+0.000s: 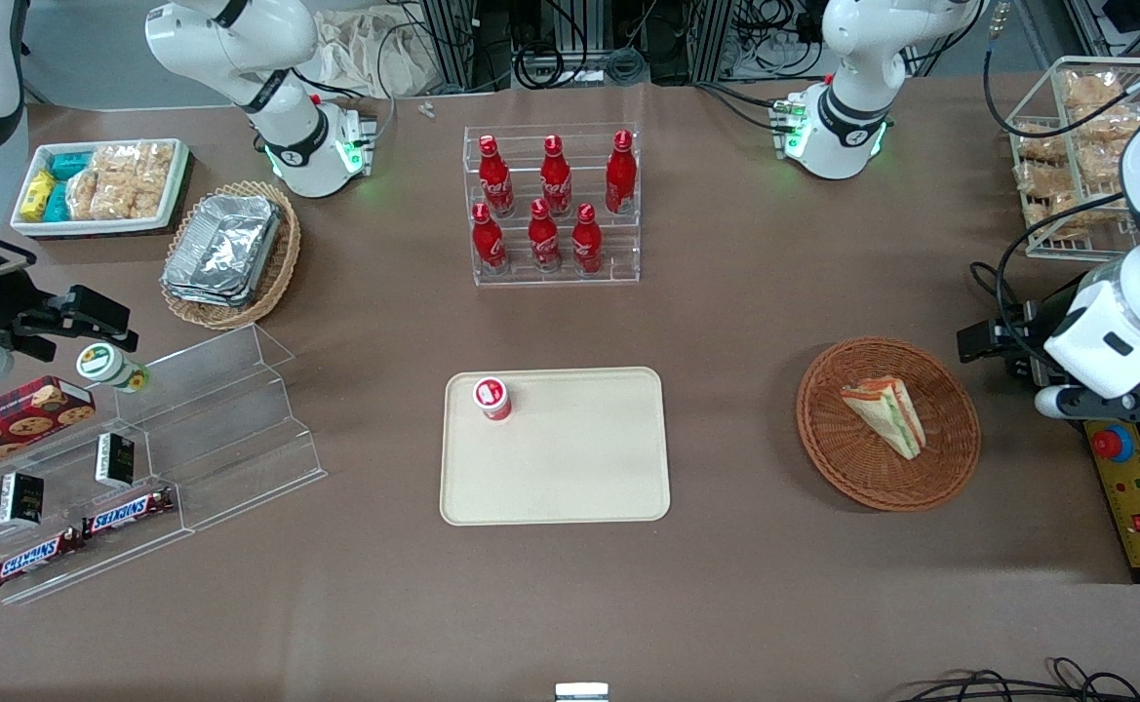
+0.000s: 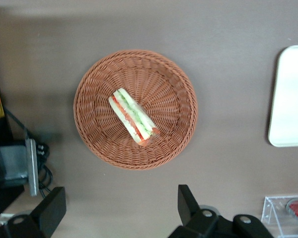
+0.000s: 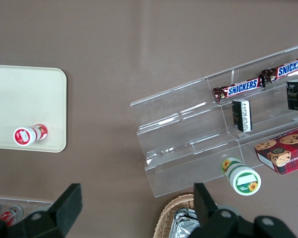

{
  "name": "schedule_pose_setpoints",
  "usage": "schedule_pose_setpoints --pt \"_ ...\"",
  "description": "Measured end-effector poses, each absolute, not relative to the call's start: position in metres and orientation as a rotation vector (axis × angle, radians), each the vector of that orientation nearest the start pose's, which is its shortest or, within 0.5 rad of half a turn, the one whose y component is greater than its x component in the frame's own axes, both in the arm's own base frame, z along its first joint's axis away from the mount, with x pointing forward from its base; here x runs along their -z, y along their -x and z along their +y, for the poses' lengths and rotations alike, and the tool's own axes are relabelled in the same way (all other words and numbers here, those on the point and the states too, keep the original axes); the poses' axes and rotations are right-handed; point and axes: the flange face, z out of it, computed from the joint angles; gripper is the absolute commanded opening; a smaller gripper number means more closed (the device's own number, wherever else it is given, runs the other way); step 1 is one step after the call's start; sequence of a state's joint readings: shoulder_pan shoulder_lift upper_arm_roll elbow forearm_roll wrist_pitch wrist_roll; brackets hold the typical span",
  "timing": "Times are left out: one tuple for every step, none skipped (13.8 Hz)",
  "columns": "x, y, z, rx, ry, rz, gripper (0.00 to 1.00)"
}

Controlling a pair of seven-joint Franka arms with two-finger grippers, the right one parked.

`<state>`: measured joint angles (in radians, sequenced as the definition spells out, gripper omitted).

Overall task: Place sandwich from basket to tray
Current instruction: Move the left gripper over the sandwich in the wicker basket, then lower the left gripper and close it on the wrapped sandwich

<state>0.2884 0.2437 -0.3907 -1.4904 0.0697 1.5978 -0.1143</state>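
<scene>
The sandwich [image 1: 886, 414], a pale wedge with green, orange and red layers, lies in the round reddish-brown wicker basket [image 1: 823, 429]. The beige tray [image 1: 570, 468] lies flat on the table beside the basket, toward the parked arm's end. My gripper [image 1: 994, 343] hovers high beside the basket at the working arm's end, open and empty. In the left wrist view the sandwich [image 2: 134, 116] lies in the middle of the basket [image 2: 89, 99], the gripper [image 2: 119, 206] stands wide open off the basket's rim, and an edge of the tray [image 2: 290, 99] shows.
A small white and red bottle [image 1: 493, 398] stands on the tray's corner. A clear rack of red bottles [image 1: 555, 205] stands farther from the camera. A clear stepped shelf [image 1: 189, 429] with snacks lies toward the parked arm's end. A control box [image 1: 1130, 487] sits beside the basket.
</scene>
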Motion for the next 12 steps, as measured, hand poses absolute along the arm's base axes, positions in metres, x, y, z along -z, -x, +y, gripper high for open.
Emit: schedule_pose_setpoints --pt "-0.521 -0.619 -0.031 -0.212 3.141 -0.089 1.0" --pt "-0.51 -0.621 -0.031 -0.225 3.135 -0.151 1.0" --pt "-0.498 -0.622 -0.032 -0.224 3.128 -0.222 1.0" --pt "-0.483 -0.623 -0.033 -0.209 3.12 -0.295 1.0" --pt "-0.464 -0.624 -0.035 -0.178 3.106 -0.346 1.0" --pt "-0.442 -0.623 -0.036 -0.149 3.089 -0.391 1.0" --pt "-0.419 -0.62 -0.037 -0.129 3.072 -0.46 1.0" --pt "-0.398 -0.616 -0.039 -0.108 3.061 -0.537 1.0" --pt "-0.379 -0.611 -0.04 -0.084 3.052 -0.607 1.0" --pt "-0.364 -0.606 -0.041 -0.071 3.044 -0.668 1.0" --pt "-0.352 -0.602 -0.041 -0.066 3.035 -0.721 1.0" --pt "-0.342 -0.598 -0.04 -0.066 3.021 -0.778 1.0"
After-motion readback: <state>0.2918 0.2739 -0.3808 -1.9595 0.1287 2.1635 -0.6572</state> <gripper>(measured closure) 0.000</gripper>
